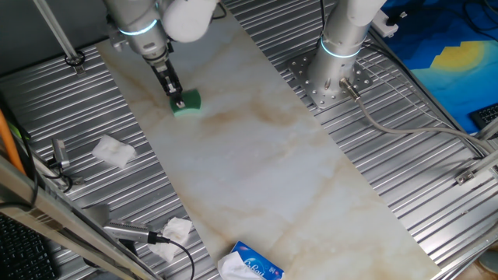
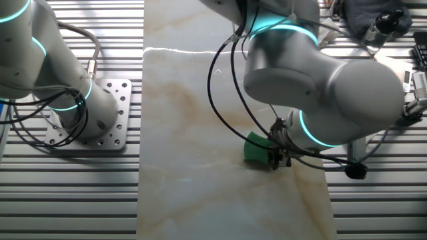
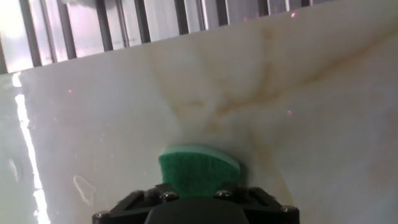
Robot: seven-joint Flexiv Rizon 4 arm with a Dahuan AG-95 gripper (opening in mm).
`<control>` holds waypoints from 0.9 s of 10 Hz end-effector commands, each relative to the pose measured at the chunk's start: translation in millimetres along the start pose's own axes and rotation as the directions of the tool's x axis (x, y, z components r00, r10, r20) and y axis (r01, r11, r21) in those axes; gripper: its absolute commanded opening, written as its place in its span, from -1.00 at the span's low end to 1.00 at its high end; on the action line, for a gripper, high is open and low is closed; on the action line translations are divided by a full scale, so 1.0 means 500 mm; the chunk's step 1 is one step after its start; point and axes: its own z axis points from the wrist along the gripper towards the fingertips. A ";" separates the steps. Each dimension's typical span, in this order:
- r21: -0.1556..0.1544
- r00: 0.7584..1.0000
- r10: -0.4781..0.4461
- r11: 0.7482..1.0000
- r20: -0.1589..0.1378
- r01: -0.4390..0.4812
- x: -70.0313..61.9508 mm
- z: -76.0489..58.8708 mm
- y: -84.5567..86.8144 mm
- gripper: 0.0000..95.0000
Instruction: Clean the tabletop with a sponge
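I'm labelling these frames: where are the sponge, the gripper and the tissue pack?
sponge [image 1: 189, 101], one fixed view, green top face.
gripper [image 1: 178, 99], one fixed view, at its fingertips.
tissue pack [image 1: 257, 267], one fixed view, blue wrapper.

The tissue pack [image 1: 253, 265] bears white script, too small to read.

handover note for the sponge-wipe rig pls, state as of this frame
Gripper: shut on the sponge, pressing it onto the tabletop near one end of the slab.
Sponge: green, in the jaws, on the marble, close to the slab's long edge.
Done: sponge picked up and brought into contact. How much has been wiped cannot be told.
Left: brown streaks just ahead of the sponge, plus the long stretch toward the tissue pack. Crumpled tissues lie off the slab.
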 end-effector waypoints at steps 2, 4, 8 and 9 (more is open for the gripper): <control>0.009 1.000 -0.004 1.000 0.011 0.004 0.004 0.004 0.008 0.20; 0.008 1.000 -0.006 1.000 0.030 0.005 0.004 0.004 0.008 0.60; 0.001 0.999 -0.018 1.000 0.051 0.018 0.004 0.003 0.009 0.60; 0.001 0.999 -0.018 1.000 0.051 0.018 0.004 0.006 0.008 0.60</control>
